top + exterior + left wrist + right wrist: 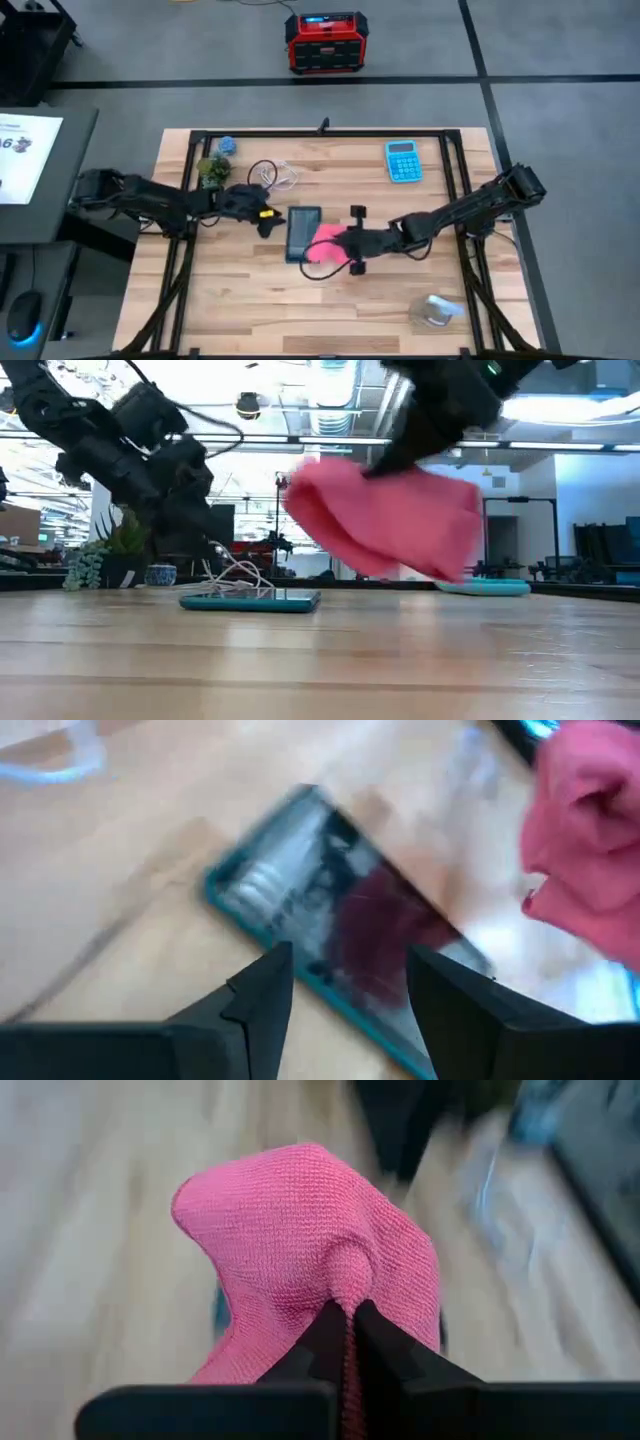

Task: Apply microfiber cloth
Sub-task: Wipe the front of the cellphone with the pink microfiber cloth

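Right gripper (350, 1320) clamped on microfiber cloth (327, 240), which hangs above the table at frame center, beside the phone (303, 232). Left gripper (345, 985) fingers apart, just left of the phone.

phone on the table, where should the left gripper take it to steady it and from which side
Judging by its pose, grip the phone across its two long edges at the end away from the microfiber cloth, coming straight down. It lies flat, so only the thin edges offer purchase. The left gripper is open above it; the right gripper holds the cloth over its other side.
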Robot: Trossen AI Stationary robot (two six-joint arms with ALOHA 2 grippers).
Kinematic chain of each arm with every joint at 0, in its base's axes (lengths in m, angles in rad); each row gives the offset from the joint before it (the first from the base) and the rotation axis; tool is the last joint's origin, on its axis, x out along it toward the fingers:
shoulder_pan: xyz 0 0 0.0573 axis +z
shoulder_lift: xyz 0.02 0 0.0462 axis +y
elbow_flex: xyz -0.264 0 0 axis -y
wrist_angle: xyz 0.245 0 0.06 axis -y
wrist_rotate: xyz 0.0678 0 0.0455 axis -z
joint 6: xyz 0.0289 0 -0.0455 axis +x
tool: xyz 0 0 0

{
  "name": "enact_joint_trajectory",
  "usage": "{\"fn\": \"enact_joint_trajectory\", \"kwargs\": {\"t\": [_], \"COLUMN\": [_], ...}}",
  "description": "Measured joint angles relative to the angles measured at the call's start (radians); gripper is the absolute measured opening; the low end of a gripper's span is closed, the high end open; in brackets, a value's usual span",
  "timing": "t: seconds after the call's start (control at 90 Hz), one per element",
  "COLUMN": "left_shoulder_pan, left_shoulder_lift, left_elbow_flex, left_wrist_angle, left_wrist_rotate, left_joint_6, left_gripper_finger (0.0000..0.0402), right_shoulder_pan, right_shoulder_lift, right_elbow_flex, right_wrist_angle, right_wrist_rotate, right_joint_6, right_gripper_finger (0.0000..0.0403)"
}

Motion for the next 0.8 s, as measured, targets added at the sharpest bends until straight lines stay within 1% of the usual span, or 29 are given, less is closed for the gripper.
{"fn": "enact_joint_trajectory", "kwargs": {"t": [0.067,0.122,0.2,0.256,0.311,0.378,0.456,0.489,0.556,0.6,0.656,0.7,0.733,0.8], "left_shoulder_pan": [-0.078,-0.155,-0.261,-0.330,-0.382,-0.418,-0.434,-0.437,-0.438,-0.438,-0.438,-0.437,-0.437,-0.437], "left_shoulder_lift": [0.004,0.014,0.043,0.071,0.109,0.155,0.212,0.237,0.282,0.308,0.341,0.364,0.382,0.410], "left_elbow_flex": [0.000,0.000,0.000,0.000,0.000,0.000,0.002,0.001,0.002,0.000,0.001,0.000,0.002,0.015], "left_wrist_angle": [0.018,0.021,0.049,0.085,0.142,0.199,0.269,0.288,0.312,0.317,0.335,0.347,0.366,0.377], "left_wrist_rotate": [-0.026,-0.054,-0.099,-0.149,-0.206,-0.266,-0.295,-0.297,-0.301,-0.304,-0.305,-0.308,-0.310,-0.311], "left_joint_6": [0.008,0.021,0.033,0.037,0.040,0.040,0.037,0.034,0.014,-0.003,-0.019,-0.026,-0.031,-0.035], "left_gripper_finger": [0.0169,0.0169,0.0169,0.0169,0.0169,0.0169,0.0168,0.0168,0.0168,0.0168,0.0168,0.0168,0.0168,0.0168], "right_shoulder_pan": [-0.034,-0.071,-0.121,-0.150,-0.174,-0.198,-0.217,-0.226,-0.242,-0.250,-0.259,-0.265,-0.268,-0.271], "right_shoulder_lift": [0.027,0.060,0.136,0.191,0.251,0.316,0.377,0.400,0.440,0.462,0.492,0.506,0.516,0.525], "right_elbow_flex": [0.004,0.004,0.028,0.056,0.101,0.161,0.231,0.259,0.316,0.345,0.382,0.402,0.414,0.437], "right_wrist_angle": [0.155,0.217,0.238,0.228,0.229,0.217,0.165,0.130,0.079,0.031,0.000,-0.025,-0.038,-0.025], "right_wrist_rotate": [-0.052,-0.096,-0.125,-0.132,-0.162,-0.187,-0.206,-0.236,-0.330,-0.358,-0.350,-0.322,-0.277,-0.151], "right_joint_6": [-0.020,-0.021,-0.013,-0.013,-0.016,-0.029,-0.040,-0.041,-0.042,-0.043,-0.053,-0.060,-0.060,-0.036], "right_gripper_finger": [0.0000,0.0000,0.0000,0.0000,0.0000,0.0000,0.0000,0.0000,0.0000,0.0000,0.0000,0.0000,0.0000,0.0000]}}
